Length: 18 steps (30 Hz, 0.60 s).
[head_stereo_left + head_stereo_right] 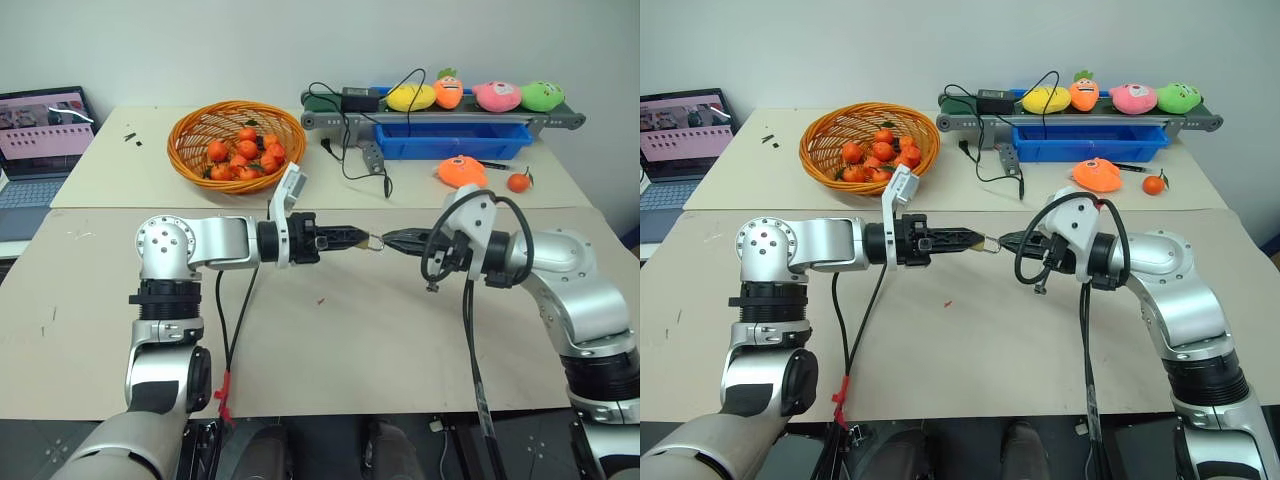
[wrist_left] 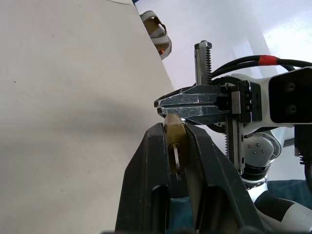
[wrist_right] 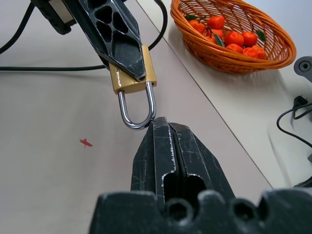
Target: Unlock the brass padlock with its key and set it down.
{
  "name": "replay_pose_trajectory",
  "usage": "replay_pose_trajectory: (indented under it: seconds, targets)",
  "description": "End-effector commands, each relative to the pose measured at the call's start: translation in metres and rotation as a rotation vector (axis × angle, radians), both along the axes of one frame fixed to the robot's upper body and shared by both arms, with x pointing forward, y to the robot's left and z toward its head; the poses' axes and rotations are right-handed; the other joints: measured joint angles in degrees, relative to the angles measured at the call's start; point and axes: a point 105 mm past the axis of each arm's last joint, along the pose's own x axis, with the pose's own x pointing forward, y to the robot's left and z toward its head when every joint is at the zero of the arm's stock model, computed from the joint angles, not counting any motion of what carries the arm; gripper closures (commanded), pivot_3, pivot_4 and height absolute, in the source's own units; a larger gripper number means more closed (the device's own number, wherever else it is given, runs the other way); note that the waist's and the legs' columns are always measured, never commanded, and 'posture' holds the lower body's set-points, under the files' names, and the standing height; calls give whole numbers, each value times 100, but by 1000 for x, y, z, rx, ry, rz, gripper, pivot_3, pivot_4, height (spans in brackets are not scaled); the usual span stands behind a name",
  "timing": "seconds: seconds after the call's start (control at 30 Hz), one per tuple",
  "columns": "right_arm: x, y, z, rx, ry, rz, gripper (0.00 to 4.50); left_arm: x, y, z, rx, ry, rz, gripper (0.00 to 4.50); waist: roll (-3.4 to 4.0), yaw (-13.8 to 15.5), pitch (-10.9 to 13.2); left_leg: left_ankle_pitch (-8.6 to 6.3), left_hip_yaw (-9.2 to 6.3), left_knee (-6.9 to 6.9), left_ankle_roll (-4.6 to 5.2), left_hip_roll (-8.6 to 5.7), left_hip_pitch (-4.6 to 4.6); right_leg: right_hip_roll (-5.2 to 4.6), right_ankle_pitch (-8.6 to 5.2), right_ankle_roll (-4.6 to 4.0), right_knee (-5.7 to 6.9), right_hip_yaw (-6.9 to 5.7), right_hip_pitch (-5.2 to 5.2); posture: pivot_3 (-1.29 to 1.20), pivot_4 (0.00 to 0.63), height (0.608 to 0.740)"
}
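The brass padlock (image 3: 122, 84) hangs in the air over the middle of the table (image 1: 330, 340), its body clamped in my left gripper (image 1: 358, 239). Its silver shackle (image 3: 123, 109) points at my right gripper (image 1: 388, 241) and both legs sit in the body. The right gripper is shut, and its tips touch the outside of the shackle's bend with nothing between them. In the left wrist view a thin metal piece (image 2: 176, 155), apparently the key, sticks out of the lock's base between the left fingers (image 2: 151, 165).
A wicker basket (image 1: 190, 160) of small oranges stands at the back left. Behind are a conveyor (image 1: 330, 120) carrying plush toys, a blue tray (image 1: 450, 140), an orange plush (image 1: 462, 172), a loose orange (image 1: 518, 182) and cables. A laptop (image 1: 40, 140) sits far left. A red speck (image 1: 320, 299) lies under the grippers.
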Motion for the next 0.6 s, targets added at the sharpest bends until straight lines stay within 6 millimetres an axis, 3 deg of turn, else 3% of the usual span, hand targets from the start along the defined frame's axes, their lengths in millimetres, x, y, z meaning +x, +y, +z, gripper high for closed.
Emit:
replay_pose_trajectory:
  seconds: [0.03, 0.6]
  targets:
    - [-9, 2, 18, 25, -47, 28, 4459, -3, -1, 11, -34, -38, -13, 4464, 0, 0, 0, 0, 0, 0, 0, 0, 0, 0, 0, 0, 0, 0, 0, 0, 150, 740]
    - [-26, -2, -2, -5, 71, 82, 4459, -3, 0, 10, -30, -38, -19, 4464, 0, 12, 0, 0, 0, 0, 1, 0, -1, 0, 0, 0, -1, 0, 0, 0, 150, 740]
